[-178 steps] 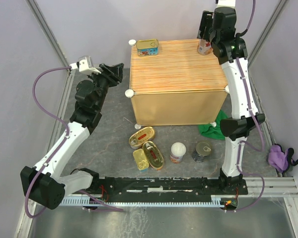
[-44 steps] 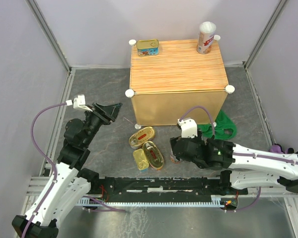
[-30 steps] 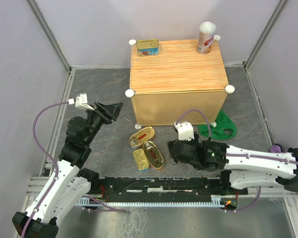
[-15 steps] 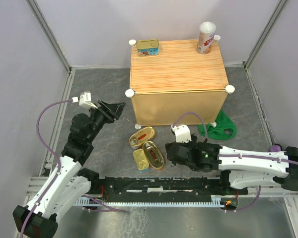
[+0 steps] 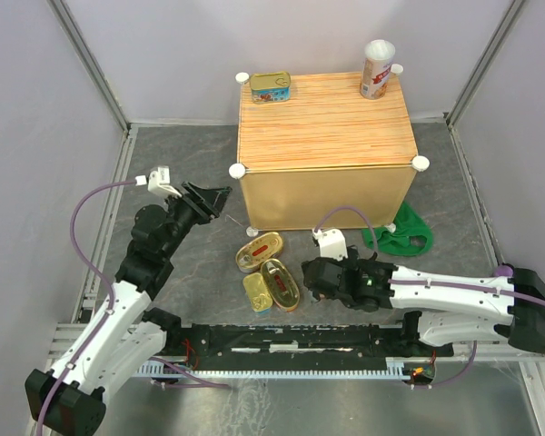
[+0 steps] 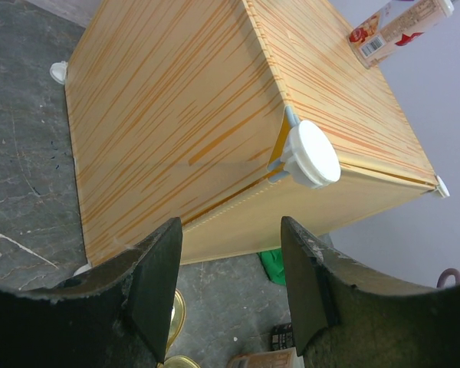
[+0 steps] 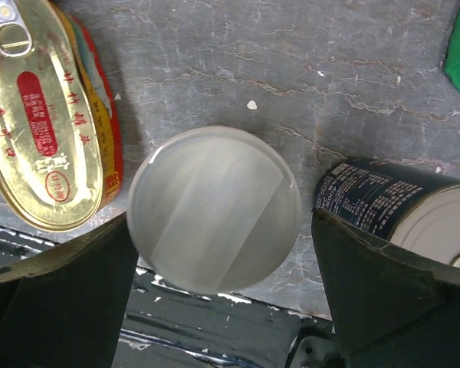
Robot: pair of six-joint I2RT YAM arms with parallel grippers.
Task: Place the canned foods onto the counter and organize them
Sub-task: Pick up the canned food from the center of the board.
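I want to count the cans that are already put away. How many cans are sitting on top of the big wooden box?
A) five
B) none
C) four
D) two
D: only a gold-lidded rectangular tin at the back left corner and a tall white-lidded can at the back right corner stand on the striped top of the counter.

My pincer (image 6: 230, 228) hangs with its fingers (image 6: 157, 280) apart and nothing between them. Beyond them stands the counter (image 6: 176, 115), with a white knob (image 6: 313, 153) at its near corner. A tin (image 6: 399, 27) stands near its far corner. Lower down, green cloth (image 6: 274, 264) and a gold tin (image 6: 174, 310) lie on the grey floor (image 6: 23, 169).
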